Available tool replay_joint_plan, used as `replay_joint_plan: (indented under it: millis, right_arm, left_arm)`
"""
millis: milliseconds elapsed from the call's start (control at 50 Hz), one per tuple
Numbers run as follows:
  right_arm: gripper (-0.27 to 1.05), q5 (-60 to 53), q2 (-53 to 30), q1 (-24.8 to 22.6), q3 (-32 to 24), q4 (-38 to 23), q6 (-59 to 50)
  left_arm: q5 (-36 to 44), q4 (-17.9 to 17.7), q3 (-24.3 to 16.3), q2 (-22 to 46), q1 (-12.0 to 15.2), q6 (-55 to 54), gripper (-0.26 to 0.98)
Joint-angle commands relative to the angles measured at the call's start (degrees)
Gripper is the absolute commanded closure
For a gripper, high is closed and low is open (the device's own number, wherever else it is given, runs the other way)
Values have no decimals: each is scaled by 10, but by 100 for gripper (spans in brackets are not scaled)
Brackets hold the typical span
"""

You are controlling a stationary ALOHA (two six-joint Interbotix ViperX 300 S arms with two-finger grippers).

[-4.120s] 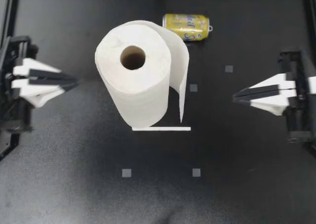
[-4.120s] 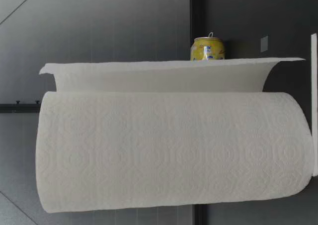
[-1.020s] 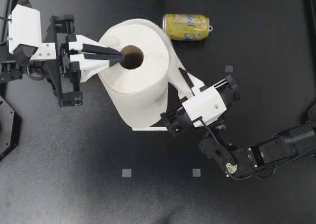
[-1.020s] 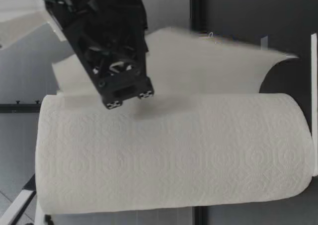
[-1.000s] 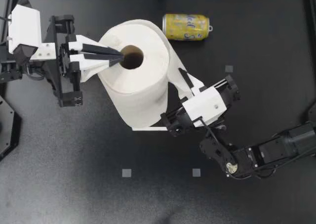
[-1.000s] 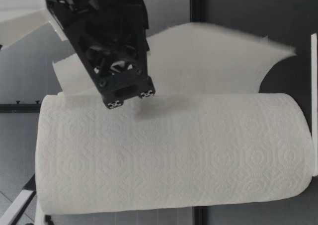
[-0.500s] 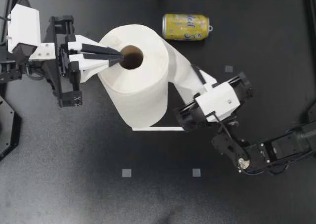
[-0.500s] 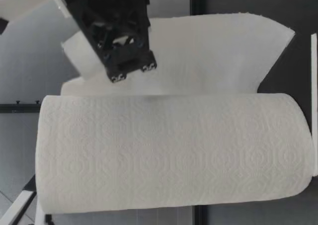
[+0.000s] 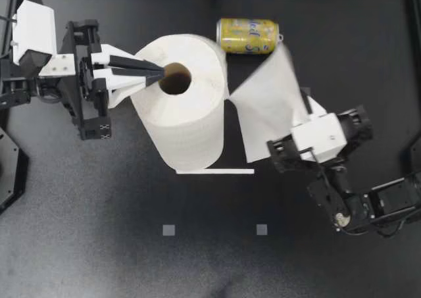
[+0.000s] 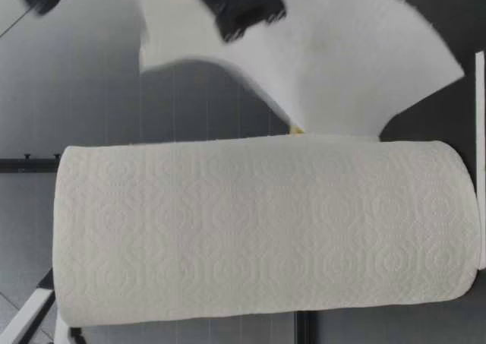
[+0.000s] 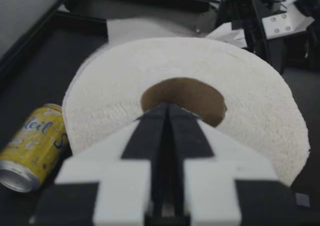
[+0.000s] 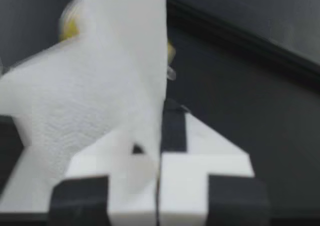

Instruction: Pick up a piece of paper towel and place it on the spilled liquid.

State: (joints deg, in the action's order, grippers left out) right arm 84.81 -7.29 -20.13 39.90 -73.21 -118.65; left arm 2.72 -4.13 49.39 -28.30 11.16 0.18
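Tearing-off step: my right end effector [image 9: 302, 102] clamps a sheet [image 9: 266, 107] beside the roll [image 9: 186, 114], while my left end effector [image 9: 158, 70], fingers together, sits in the roll's core; next, probably carrying the sheet to the spill, unseen here.

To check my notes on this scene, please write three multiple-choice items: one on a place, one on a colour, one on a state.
1. Where is the can? A. on the table, beside the roll; B. on top of the roll; C. inside the roll's core.
2. What colour is the can? A. red; B. yellow; C. blue.
3. How is the right gripper? A. open, empty; B. shut on the can; C. shut on the sheet.
1 A: it lies on the table next to the roll. 2 B: its body is yellow. 3 C: both fingers pinch the sheet.
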Motion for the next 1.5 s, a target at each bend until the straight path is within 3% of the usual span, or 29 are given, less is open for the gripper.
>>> replay_joint_plan:
  millis: [0, 360, 520, 660, 820, 1080, 1340, 1480]
  right_arm:
    - [86, 5, 17, -7, 11, 10, -22]
    - [86, 48, 53, -30, 96, 102, 1]
    - [86, 42, 80, -30, 113, 94, 11]
    - [86, -60, 119, -4, 149, 65, -17]
    - [86, -214, 174, 79, 207, -2, -61]
    - [86, -396, 268, 265, 257, -133, -55]
    - [86, -552, 261, 432, 249, -212, 5]
    - [86, -610, 229, 493, 219, -243, 39]
  left_arm:
    - [-26, -4, 18, 34, 9, -5, 60]
    - [-27, -4, 17, 33, 9, -5, 60]
    - [-23, -5, 13, 32, 9, -4, 60]
    - [-2, -5, 10, 24, 9, -3, 60]
    - [11, -4, 4, 15, 9, -1, 60]
    - [75, -5, 6, -14, 1, 1, 60]
    - [134, -4, 11, -25, -1, 3, 60]
    - [159, -4, 8, -25, -4, 2, 60]
